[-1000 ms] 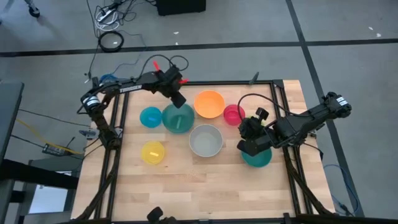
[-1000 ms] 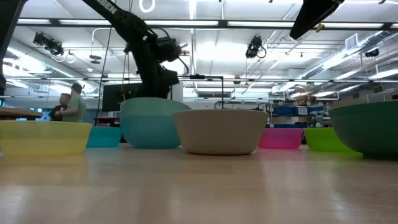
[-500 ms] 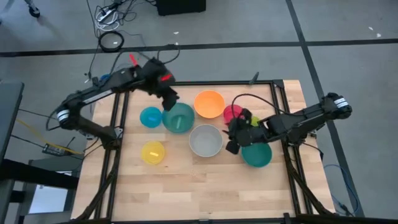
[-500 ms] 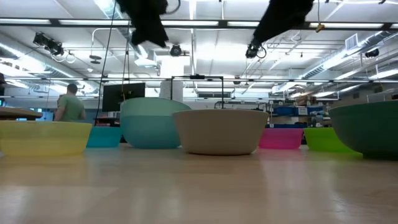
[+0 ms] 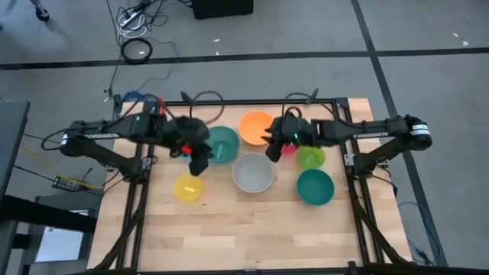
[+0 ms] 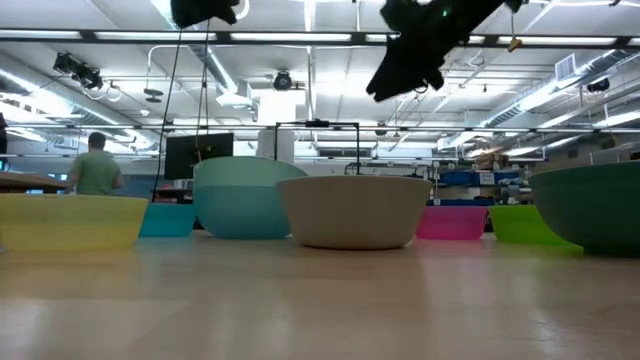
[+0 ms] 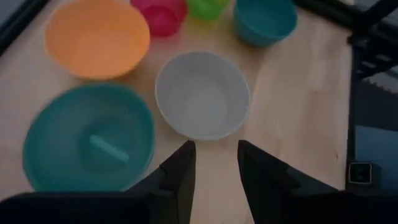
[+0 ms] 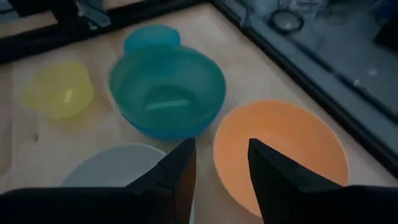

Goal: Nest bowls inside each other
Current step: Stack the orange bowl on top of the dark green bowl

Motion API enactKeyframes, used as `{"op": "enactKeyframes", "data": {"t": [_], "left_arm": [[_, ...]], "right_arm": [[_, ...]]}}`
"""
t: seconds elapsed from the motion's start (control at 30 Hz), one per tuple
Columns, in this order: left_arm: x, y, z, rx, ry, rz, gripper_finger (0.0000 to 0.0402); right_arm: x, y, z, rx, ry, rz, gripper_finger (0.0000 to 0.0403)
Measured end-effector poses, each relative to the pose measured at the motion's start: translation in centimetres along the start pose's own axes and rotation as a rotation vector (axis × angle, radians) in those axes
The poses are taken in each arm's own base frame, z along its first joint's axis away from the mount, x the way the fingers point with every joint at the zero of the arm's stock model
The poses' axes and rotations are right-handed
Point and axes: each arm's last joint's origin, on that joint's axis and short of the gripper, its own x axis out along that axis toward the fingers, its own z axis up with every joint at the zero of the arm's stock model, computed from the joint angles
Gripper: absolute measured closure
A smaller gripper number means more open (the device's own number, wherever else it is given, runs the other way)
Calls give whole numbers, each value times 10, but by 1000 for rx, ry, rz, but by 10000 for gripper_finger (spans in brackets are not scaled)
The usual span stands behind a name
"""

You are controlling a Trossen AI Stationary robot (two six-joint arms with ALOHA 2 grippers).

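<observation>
Several bowls stand on their bases on the wooden table. A green bowl (image 5: pixel 221 143) sits inside a light blue one (image 6: pixel 243 212). Around it stand the cyan (image 5: pixel 181 143), orange (image 5: pixel 256 127), pink (image 5: pixel 289 145), lime (image 5: pixel 310 157), grey-white (image 5: pixel 253 173), yellow (image 5: pixel 188 187) and teal (image 5: pixel 315 187) bowls. My left gripper (image 7: pixel 214 165) hangs open above the table between the yellow and grey-white bowls, holding nothing. My right gripper (image 8: pixel 221 168) hangs open high above the gap between the orange, pink and grey-white bowls, also holding nothing.
A black frame (image 5: pixel 336 107) runs along the table's edges. Bare wood (image 5: pixel 244 229) lies between the bowls and the near edge. In the low view, both arms (image 6: pixel 420 45) hang well above the bowl rims. A person (image 6: pixel 95 172) stands far off in the room.
My left gripper has risen from the far rim of the green bowl and swung toward the near edge, ending beside the yellow bowl. My right gripper has left the teal bowl and gone toward the table's left and far edge, turning as it went. The bowls have stayed put.
</observation>
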Motion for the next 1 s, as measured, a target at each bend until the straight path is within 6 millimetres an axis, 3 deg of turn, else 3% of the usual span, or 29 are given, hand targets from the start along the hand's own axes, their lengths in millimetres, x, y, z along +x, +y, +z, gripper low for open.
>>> {"op": "enactKeyframes", "data": {"t": [0.17,0.4,0.53,1.0], "left_arm": [[-5,-11,-21,-46,67,147,273],[-12,-21,-45,-78,121,281,273],[-16,-27,-52,-87,116,299,273],[-21,-39,-60,-66,51,313,273]], "right_arm": [[34,-29,-7,53,131,57,268],[77,-33,-34,-263,302,169,268],[83,-33,-40,-361,331,174,270],[84,-37,-40,-411,331,134,270]]}}
